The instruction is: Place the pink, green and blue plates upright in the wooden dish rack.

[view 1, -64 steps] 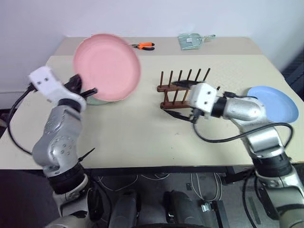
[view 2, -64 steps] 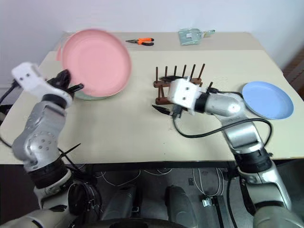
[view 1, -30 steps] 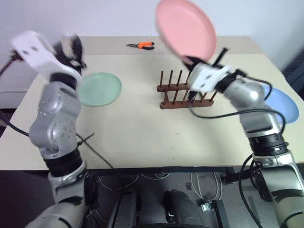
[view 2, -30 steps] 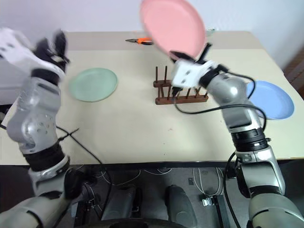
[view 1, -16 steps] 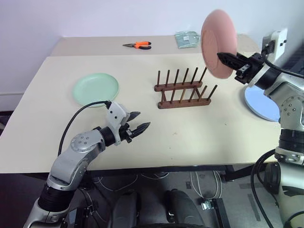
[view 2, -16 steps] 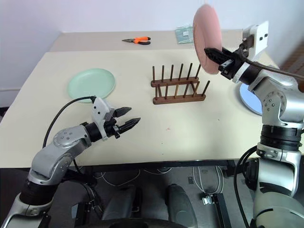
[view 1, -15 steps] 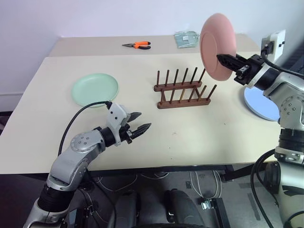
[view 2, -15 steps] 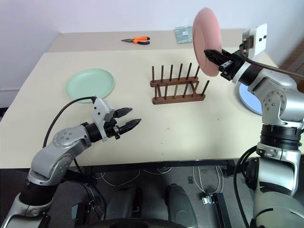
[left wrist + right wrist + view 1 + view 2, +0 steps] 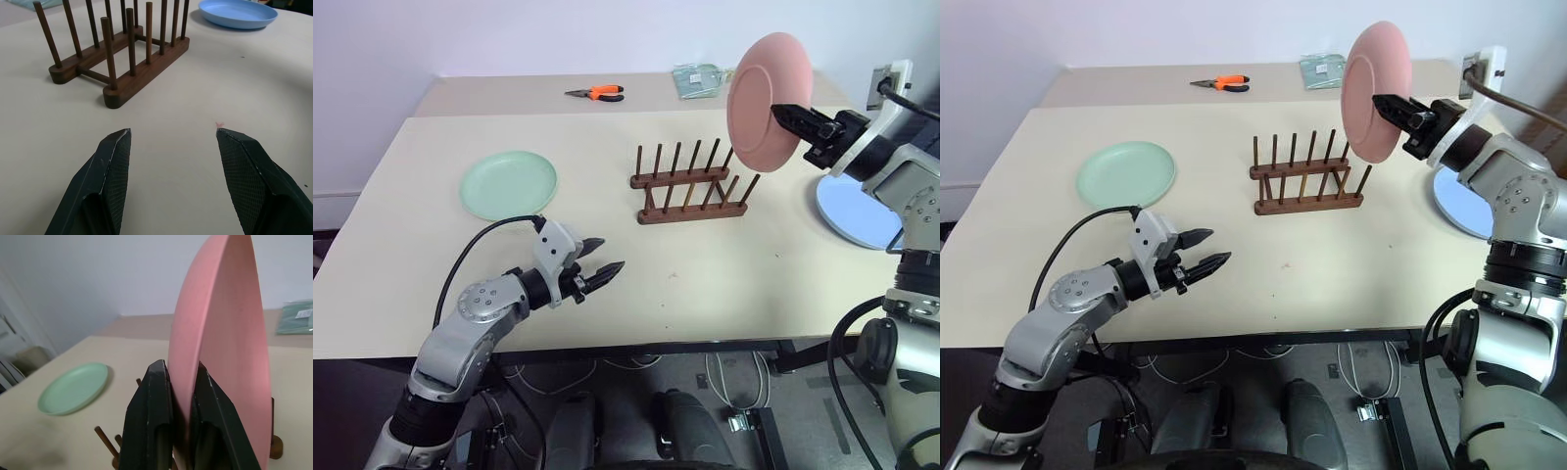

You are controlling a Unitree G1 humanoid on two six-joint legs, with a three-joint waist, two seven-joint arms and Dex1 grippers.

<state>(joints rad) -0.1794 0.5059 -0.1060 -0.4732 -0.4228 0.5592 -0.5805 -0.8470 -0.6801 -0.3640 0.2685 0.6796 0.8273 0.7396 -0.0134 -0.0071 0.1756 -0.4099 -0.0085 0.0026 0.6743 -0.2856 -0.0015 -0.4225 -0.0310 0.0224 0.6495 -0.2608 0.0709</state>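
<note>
- My right claw (image 9: 787, 114) is pinched tight on the rim of the pink plate (image 9: 762, 102), holding it on edge in the air above the far right end of the wooden rack (image 9: 692, 187).
- My left claw (image 9: 599, 262) hangs wide and holds nothing, low over the table near its front edge.
- The green plate (image 9: 508, 183) lies flat, well left of the rack; the blue plate (image 9: 858, 210) lies flat to the rack's right.
- Risk, as I judge it: I grip only a thin bit of rim, so the plate could swing or slip as I lower it.
- If it lands on the peg tops rather than between two pegs, it may tip out or shove the light rack.
- The beige table (image 9: 705, 274) is smooth, so a nudged rack would slide.
- Orange pliers (image 9: 599, 93) and a small dustpan (image 9: 701, 79) sit at the back by a plain wall.
</note>
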